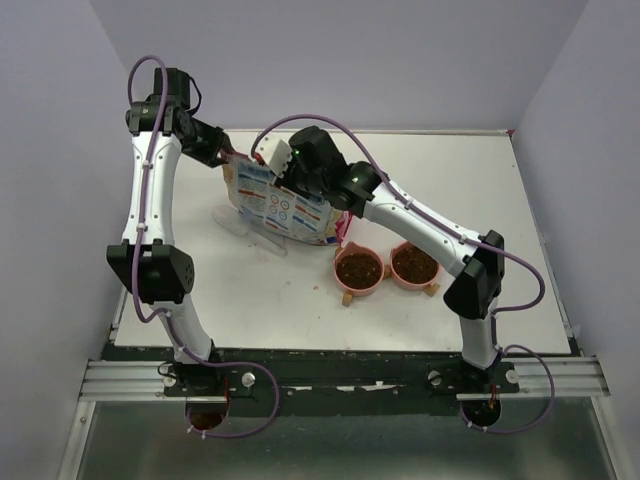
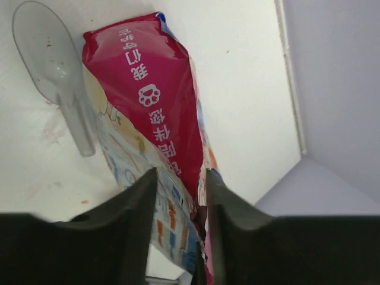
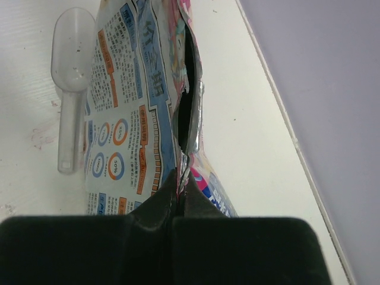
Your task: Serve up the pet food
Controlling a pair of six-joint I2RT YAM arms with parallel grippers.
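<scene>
Grippers first: my right gripper (image 3: 180,178) is pinched tight on the torn top edge of the bag (image 3: 136,89), whose mouth gapes as a dark slit just beyond the fingertips. My left gripper (image 2: 181,175) stands partly open, jaws straddling the bag's pink side fold; I can't tell whether they touch it. Pet food (image 1: 358,268) fills the twin pink bowls (image 1: 336,270) on the bench (image 1: 450,180), on the near side of the right gripper, toward the arm bases. It sits in round heaps with no long axis, and the pair lies side by side across the bench. A clear scoop (image 2: 47,59) lies flat beside the bag, ahead of the left gripper.
</scene>
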